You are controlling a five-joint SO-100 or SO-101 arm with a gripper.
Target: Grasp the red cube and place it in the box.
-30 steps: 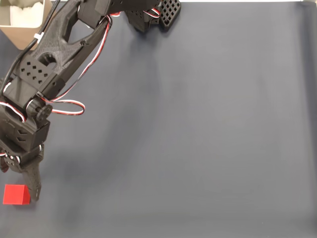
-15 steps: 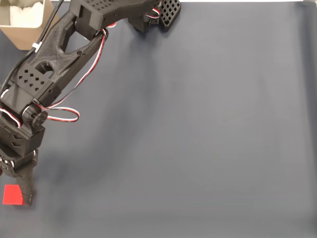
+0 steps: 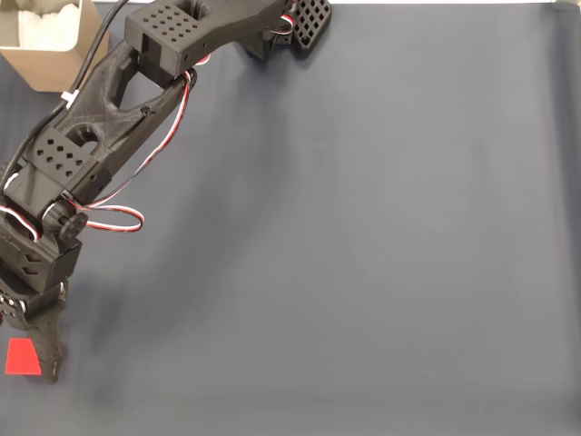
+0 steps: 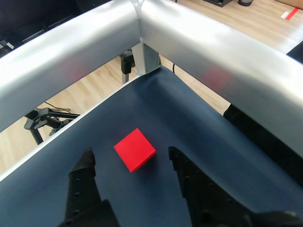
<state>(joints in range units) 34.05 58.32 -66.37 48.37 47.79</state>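
The red cube [image 4: 135,149] lies on the dark blue cloth [image 4: 165,118] near the table's corner, at the fixed view's lower left edge [image 3: 22,357]. My claw [image 4: 130,158] stands apart, a finger on either side of it, not touching. The box [image 3: 47,45] sits well away at top left.

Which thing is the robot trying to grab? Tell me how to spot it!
Look at the dark blue cloth covering the table, then follow the black arm down to its gripper near the cloth's corner. Just ahead of the open fingers lies the red cube, small, bright and plain-faced, the single red thing on the cloth.
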